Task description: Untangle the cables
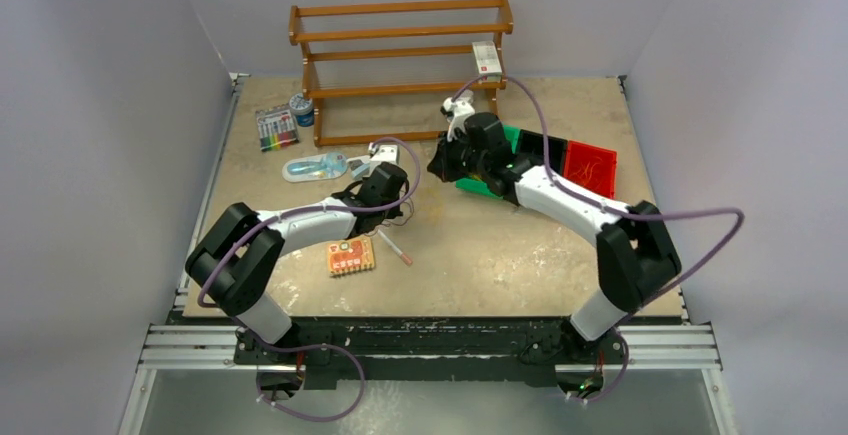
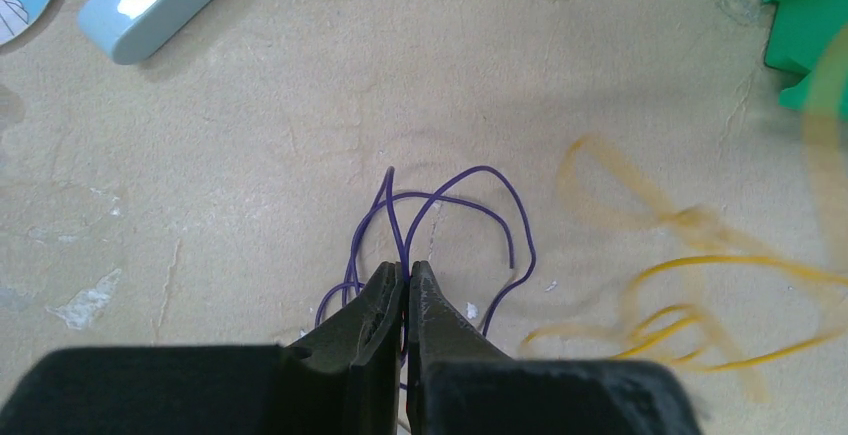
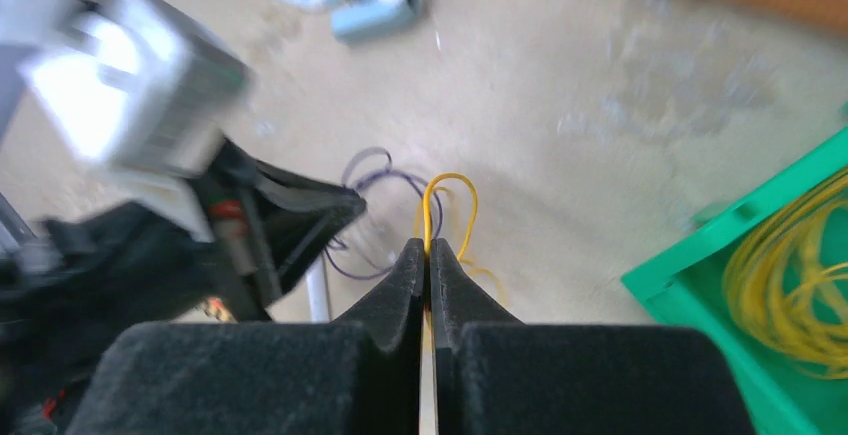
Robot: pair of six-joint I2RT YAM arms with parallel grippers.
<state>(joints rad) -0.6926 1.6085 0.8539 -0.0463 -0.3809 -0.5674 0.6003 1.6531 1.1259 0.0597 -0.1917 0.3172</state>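
My left gripper is shut on a thin purple cable, whose loops lie on the table just ahead of the fingertips. A yellow cable lies blurred to its right. My right gripper is shut on the yellow cable, which loops up from the fingertips. Behind it the purple cable runs to the left gripper's fingers. In the top view both wrists meet mid-table, the left and the right. I cannot make out an orange-red strand.
A green bin holding a coil of yellow wire stands right of the right gripper, beside a black bin and a red bin. A wooden rack stands at the back. A light blue object and an orange card lie nearby.
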